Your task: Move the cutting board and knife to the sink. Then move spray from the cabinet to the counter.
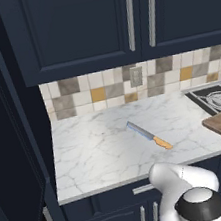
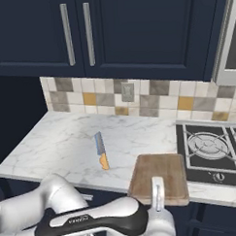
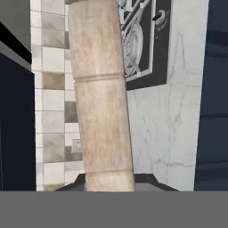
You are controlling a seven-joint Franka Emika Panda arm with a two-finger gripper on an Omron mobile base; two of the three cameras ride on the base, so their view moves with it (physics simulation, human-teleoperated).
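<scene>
Board (image 2: 159,177) was clamped by its near edge in the gripper (image 3: 109,180), jaws pinched on the thin wood. It sat low over the front of the counter (image 2: 62,142), beside the stove (image 2: 208,147), roughly flat. Its long axis ran from the gripper toward the backsplash, far end pointing at the wall.

That grip was at one end only, so most of the board hung past the fingers; I judged it could sag or twist loose on a fast swing. A low carry might also clip the stove or the counter's edge. Knife (image 2: 100,151) lay just left of the board, handle toward the room, and a sweep leftward could knock it.
</scene>
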